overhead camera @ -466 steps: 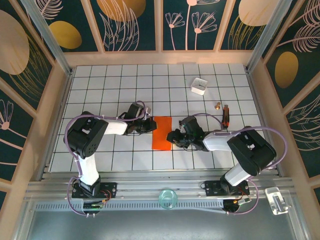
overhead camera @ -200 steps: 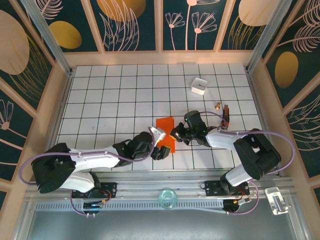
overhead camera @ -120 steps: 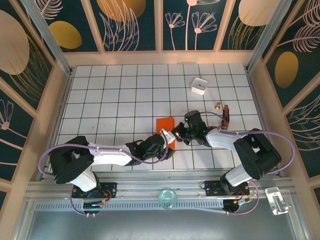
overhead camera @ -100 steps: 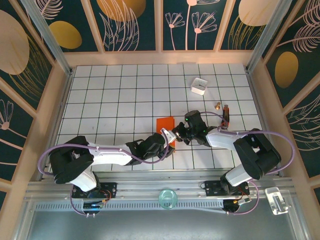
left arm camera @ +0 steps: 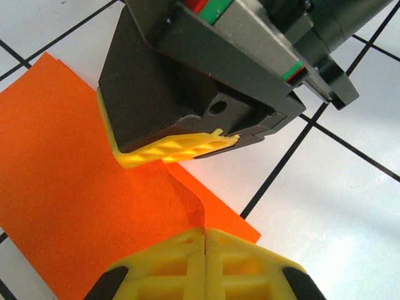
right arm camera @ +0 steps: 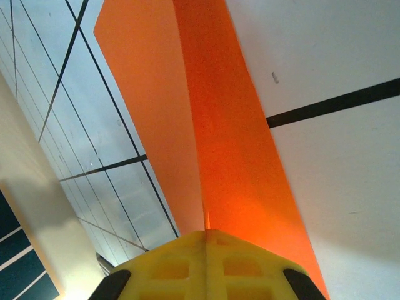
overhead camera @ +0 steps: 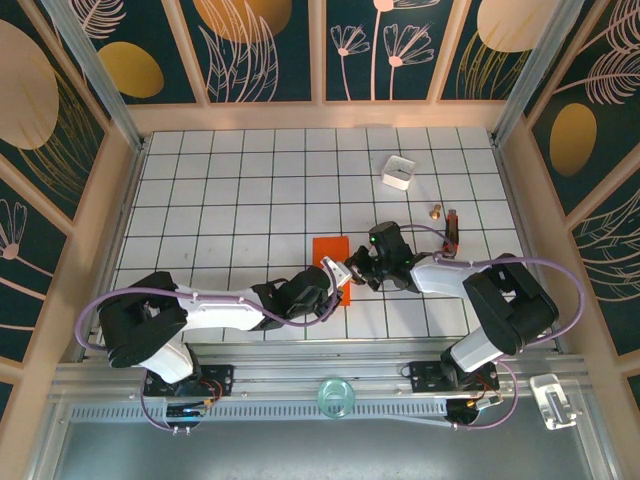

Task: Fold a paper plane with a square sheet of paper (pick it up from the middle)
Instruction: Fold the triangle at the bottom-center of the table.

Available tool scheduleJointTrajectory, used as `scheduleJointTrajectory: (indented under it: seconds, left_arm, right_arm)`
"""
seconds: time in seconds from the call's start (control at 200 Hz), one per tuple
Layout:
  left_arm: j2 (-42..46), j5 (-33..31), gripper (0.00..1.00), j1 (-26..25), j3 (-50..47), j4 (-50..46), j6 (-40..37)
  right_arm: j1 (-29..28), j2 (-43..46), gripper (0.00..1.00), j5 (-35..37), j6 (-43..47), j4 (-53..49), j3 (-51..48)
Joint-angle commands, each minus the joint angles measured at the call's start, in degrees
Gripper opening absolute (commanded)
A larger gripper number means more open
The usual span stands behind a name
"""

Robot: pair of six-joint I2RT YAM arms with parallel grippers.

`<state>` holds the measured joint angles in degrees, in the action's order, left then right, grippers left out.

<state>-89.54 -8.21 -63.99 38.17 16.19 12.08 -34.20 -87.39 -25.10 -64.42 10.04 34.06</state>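
Pinching the square sheet of paper (overhead camera: 328,250) from both sides, the robot's two hands sat tip to tip in the near half of the surface, midway between its side edges.
The left hand (left arm camera: 205,250) had its jaws shut on a lifted flap at the sheet's near end, while the right hand (right arm camera: 206,240) clamped the edge beside it, apparently anchoring the sheet so a crease could be set. The orange paper lay as a narrow folded strip with a raised ridge, and no plane shape showed yet.
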Motion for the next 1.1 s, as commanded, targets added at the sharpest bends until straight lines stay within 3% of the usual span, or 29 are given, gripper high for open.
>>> scheduleJointTrajectory:
  seconds: [0.0,0.1,0.18,0.32,0.455,0.57,1.096]
  left_arm:
    - [0.80,1.00,0.00,-0.17,0.88,-0.24,1.25]
    - [1.16,1.59,0.00,-0.08,0.20,0.22,2.49]
    - [1.39,3.40,0.00,0.34,-0.57,1.37,3.99]
    - [0.71,11.39,0.00,2.83,-1.55,4.03,8.95]
    - [0.90,18.72,0.00,5.50,-3.30,8.47,13.66]
    - [0.63,22.83,0.00,6.57,-4.12,11.50,16.18]
    - [-3.56,29.49,0.00,9.45,-4.35,16.59,20.41]
  right_arm:
    - [1.12,-0.67,0.00,0.14,1.91,-0.63,0.65]
    - [1.57,-0.37,0.02,0.14,3.29,-1.48,1.20]
    - [2.25,0.34,0.12,-0.18,4.92,-2.61,1.68]
    - [4.51,3.99,0.26,-0.21,11.69,-8.70,3.43]
    - [8.24,8.34,0.31,1.54,18.17,-14.90,4.41]
    - [8.97,8.03,0.31,-1.02,20.80,-11.25,5.78]
    - [7.74,-14.15,0.19,-5.66,31.38,-8.04,17.09]
